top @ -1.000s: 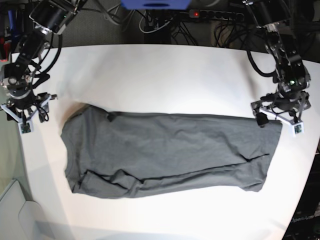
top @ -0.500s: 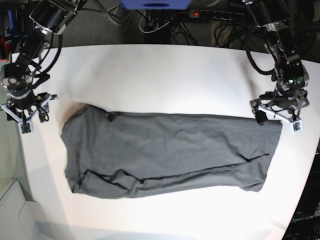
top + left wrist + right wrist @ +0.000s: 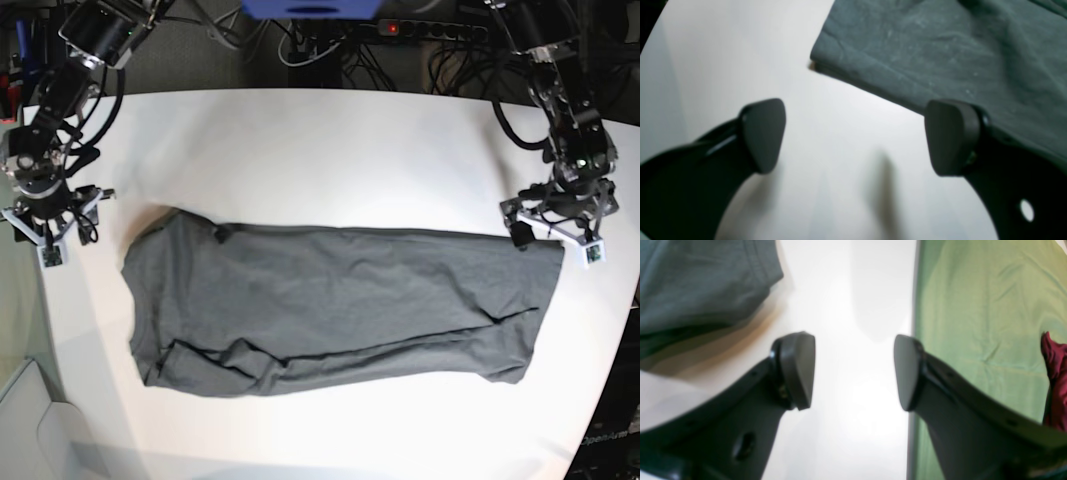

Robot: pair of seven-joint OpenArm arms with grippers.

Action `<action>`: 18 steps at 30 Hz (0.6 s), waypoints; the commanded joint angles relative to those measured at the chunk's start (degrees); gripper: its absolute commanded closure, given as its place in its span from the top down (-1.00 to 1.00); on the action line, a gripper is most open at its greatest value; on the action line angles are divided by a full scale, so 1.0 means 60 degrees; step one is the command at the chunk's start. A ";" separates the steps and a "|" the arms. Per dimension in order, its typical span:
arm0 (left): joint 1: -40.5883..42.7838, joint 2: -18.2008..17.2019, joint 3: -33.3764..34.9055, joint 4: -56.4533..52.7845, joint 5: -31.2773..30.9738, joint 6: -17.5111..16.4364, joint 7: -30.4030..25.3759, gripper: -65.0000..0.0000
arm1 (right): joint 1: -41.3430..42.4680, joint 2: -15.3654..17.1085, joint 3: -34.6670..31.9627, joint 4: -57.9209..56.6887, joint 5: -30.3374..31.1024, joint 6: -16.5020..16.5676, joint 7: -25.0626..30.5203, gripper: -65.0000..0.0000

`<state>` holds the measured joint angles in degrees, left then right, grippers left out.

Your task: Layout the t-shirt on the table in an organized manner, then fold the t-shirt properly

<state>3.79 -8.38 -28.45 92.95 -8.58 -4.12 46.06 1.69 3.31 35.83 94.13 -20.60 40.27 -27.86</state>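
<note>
charcoal t-shirt [image 3: 340, 305] folded lengthwise on white table [image 3: 330, 150], wrinkled, left pincer [image 3: 853, 136] and right pincer [image 3: 853, 370] agape, empty

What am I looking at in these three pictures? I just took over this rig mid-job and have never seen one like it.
It is a robot with two arms, each ending in a two-fingered gripper. The base view looks down on a white table where a dark grey t-shirt lies spread lengthwise, its long sides already folded in.

The other two pictures come from cameras on the wrists, looking out between the fingers. The left gripper is on the base view's right, at the shirt's far corner. Its own camera shows the jaws wide open over bare table, with the shirt's edge beside one fingertip.

The right gripper is on the base view's left, near the table's edge. Its jaws are open too, with the shirt off to one side.

Neither gripper holds anything.
</note>
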 commanded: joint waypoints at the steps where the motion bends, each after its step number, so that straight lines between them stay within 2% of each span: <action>1: -0.0156 -0.0090 -0.0013 0.0194 -0.0028 0.0005 -0.0183 1.00 | 0.0121 0.0129 -0.0002 0.0158 0.0100 -0.0045 0.0225 0.16; 18: -0.0170 0.0027 -0.0013 0.0223 -0.0028 0.0005 -0.0183 1.00 | 0.0150 0.0129 -0.0016 0.0144 0.0100 -0.0045 0.0225 0.16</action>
<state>3.64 -7.60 -28.40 92.99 -8.58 -4.14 46.06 1.72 3.31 35.81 94.13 -20.60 40.27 -27.86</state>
